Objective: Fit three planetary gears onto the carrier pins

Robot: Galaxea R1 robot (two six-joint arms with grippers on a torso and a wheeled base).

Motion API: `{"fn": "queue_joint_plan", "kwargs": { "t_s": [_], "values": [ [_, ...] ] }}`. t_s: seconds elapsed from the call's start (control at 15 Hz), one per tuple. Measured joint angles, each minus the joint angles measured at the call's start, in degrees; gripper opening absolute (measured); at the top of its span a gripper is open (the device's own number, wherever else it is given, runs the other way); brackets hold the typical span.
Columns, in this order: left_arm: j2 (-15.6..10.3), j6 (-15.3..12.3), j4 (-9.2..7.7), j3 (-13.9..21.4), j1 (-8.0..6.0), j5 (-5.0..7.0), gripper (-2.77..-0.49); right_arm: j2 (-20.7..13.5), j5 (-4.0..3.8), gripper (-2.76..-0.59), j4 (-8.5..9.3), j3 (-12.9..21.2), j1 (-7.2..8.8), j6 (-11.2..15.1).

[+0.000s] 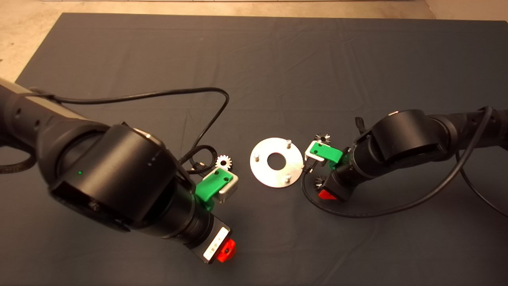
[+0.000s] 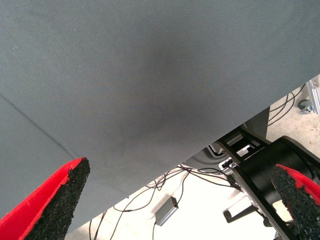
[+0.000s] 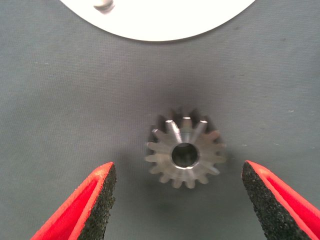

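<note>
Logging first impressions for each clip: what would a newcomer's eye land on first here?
Probably the shiny disc at mid-mat, its three carrier pins all bare. Next, the right gripper, open just right of the disc, with one gear lying flat on the mat between its fingers. Two more gears lie loose: one left of the disc by the left gripper, which is open over bare mat, and one by the right arm.
</note>
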Motion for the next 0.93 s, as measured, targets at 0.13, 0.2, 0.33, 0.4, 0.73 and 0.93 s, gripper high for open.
{"fn": "queue_joint_plan", "kwargs": {
  "t_s": [0.13, 0.2, 0.33, 0.4, 0.73, 0.93],
  "values": [
    [0.0, 0.0, 0.0, 0.0, 0.0, -0.02, -0.62, 0.0, -0.02, -1.49, -0.02, 0.0, -0.73, 0.0],
    [0.0, 0.0, 0.0, 0.0, 0.0, -0.02, -0.62, 0.0, -0.05, -1.49, -0.02, 0.0, -0.95, 0.0],
    [0.0, 0.0, 0.0, 0.0, 0.0, -0.02, -0.62, 0.0, -0.02, -1.49, -0.33, 0.0, -1.49, 0.0],
    [-0.2, 0.0, 0.0, 0.0, 0.0, 0.0, -0.62, 0.0, -0.02, -1.49, -0.74, 0.0, -1.95, 0.0],
    [-0.3, 0.0, 0.0, 0.0, 0.0, -0.02, -0.62, 0.5, -0.24, -1.49, -2.93, 0.0, -2.67, 0.0],
    [-0.6, 0.0, 0.0, 0.0, 0.0, -0.02, -0.62, 1.1, -0.38, -1.49, -3.99, 0.0, -2.79, 0.0]
  ]
}}
